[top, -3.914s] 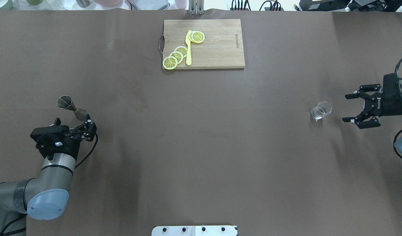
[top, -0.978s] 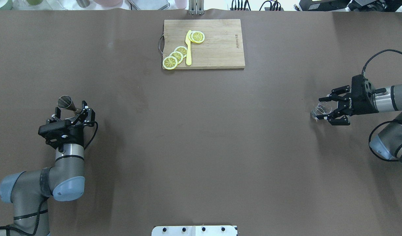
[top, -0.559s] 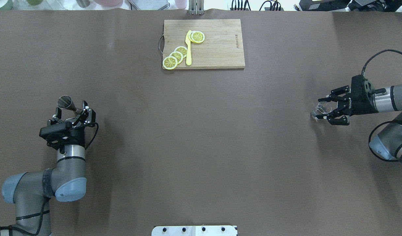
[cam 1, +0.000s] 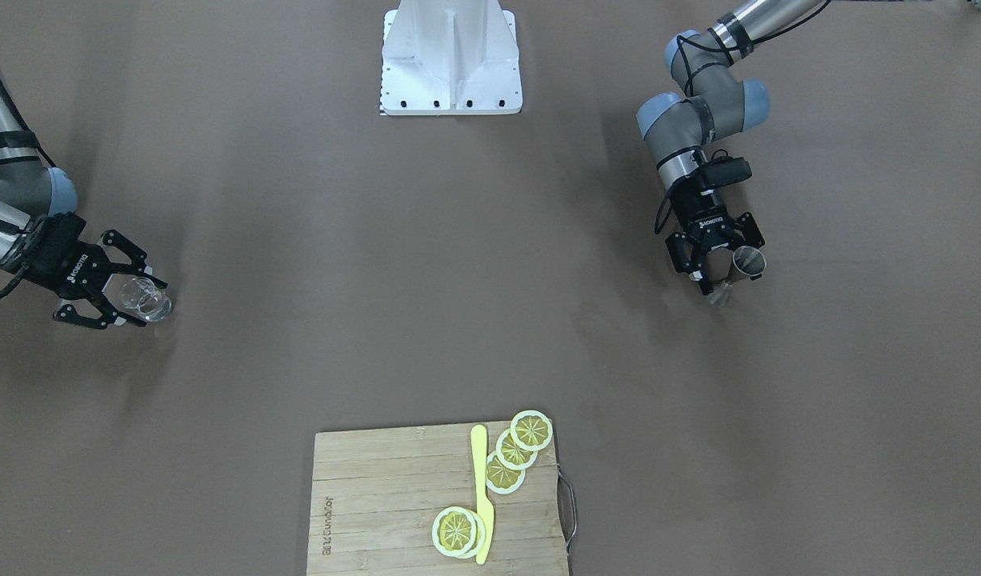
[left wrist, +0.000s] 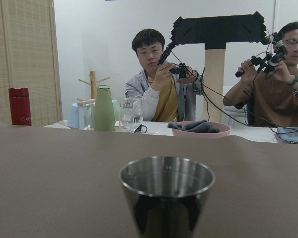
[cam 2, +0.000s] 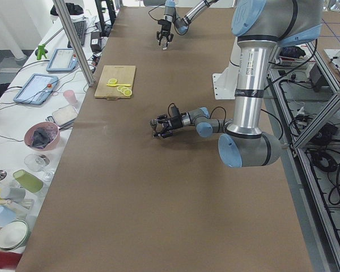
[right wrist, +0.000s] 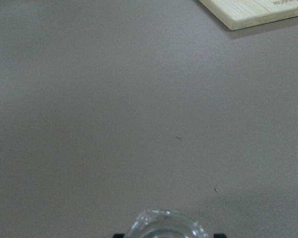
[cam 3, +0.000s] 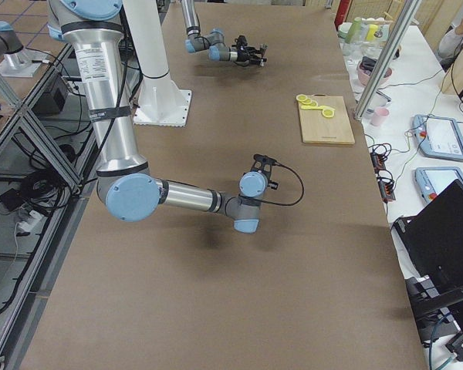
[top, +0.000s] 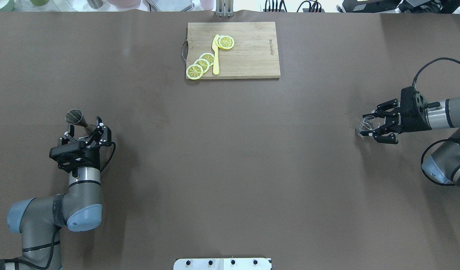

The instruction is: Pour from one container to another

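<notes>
Steel hourglass jigger (cam 1: 749, 259) stands well in from the tabletop edge on the robot's left, between the left gripper's (cam 1: 729, 270) spread, non-gripping jaws. Overhead, the clear rounded glass (top: 363, 129), faint in outline, stands well in from the opposite edge inside the right gripper (top: 369, 126), also open. The left wrist view shows the jigger's smooth bowl, base cut off.

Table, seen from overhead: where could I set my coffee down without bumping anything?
The wide bare middle of the table, between cutting board, jigger and glass, is free. Crowded: the left gripper straddles the jigger, the right gripper straddles the glass, and lemon slices and a knife cover part of the board.
</notes>
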